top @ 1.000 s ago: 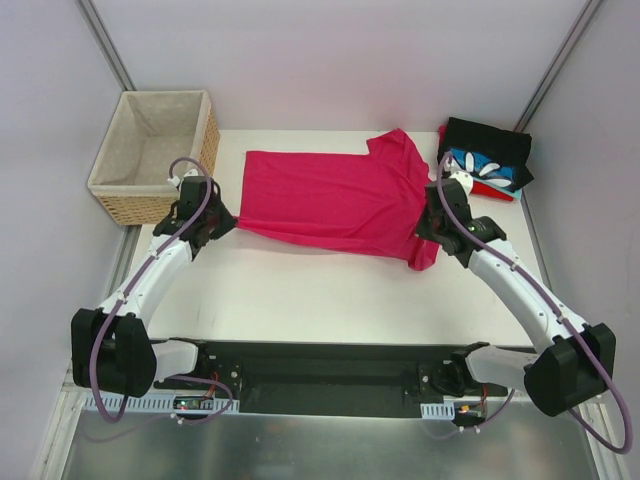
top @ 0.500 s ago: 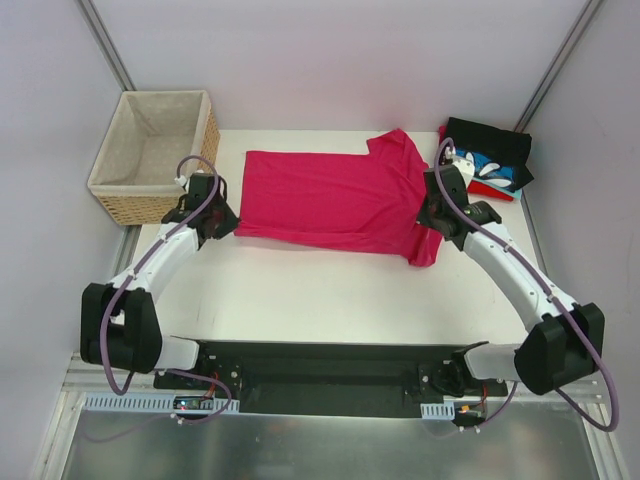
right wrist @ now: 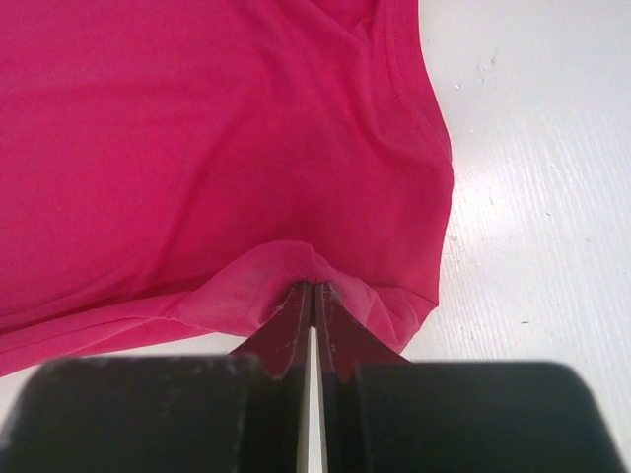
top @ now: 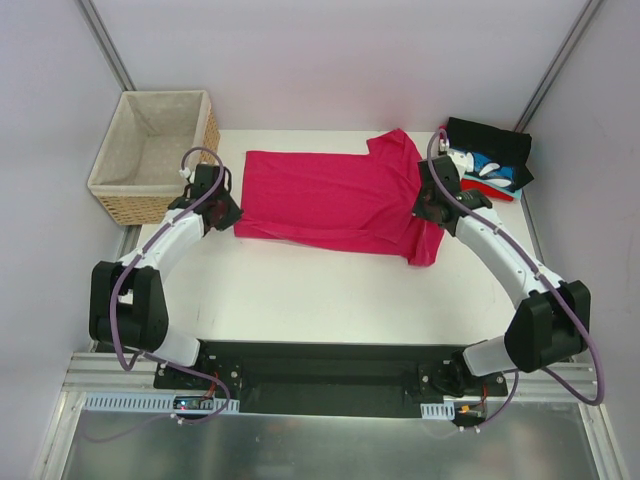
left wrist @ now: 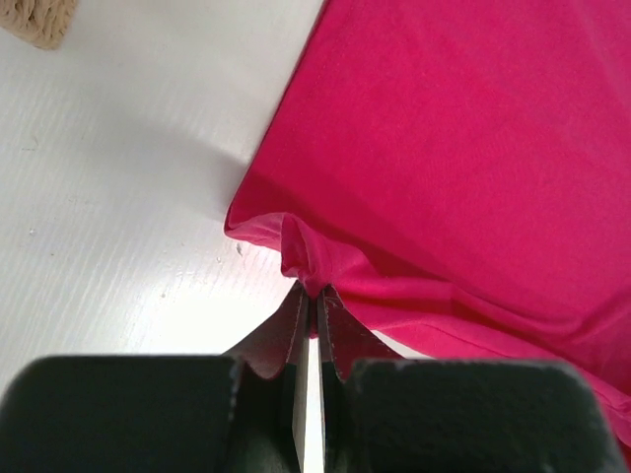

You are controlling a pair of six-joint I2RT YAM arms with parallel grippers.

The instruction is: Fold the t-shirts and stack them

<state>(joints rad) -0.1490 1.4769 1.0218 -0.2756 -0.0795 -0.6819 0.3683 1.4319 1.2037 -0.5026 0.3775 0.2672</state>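
Note:
A magenta-pink t-shirt (top: 335,195) lies spread across the white table (top: 300,290), its near edge lifted at both ends. My left gripper (top: 228,214) is shut on the shirt's near left corner (left wrist: 306,266). At the shirt's right side my right gripper (top: 424,207) is shut on a pinch of the shoulder (right wrist: 296,266) beside the sleeve (top: 424,247). In both wrist views the cloth bunches up at the closed fingertips. A pile of folded t-shirts (top: 490,160), black over blue with white petals over red, sits at the back right corner.
A woven wicker basket (top: 155,150) with beige lining stands on the table's back left corner, just behind my left arm. Metal frame posts rise at both back corners. Bare white table stretches between the shirt and the arm bases.
Both grippers have moved away from the bases toward the back of the table, carrying the shirt's near edge with them. The shirt's near part now lies further back.

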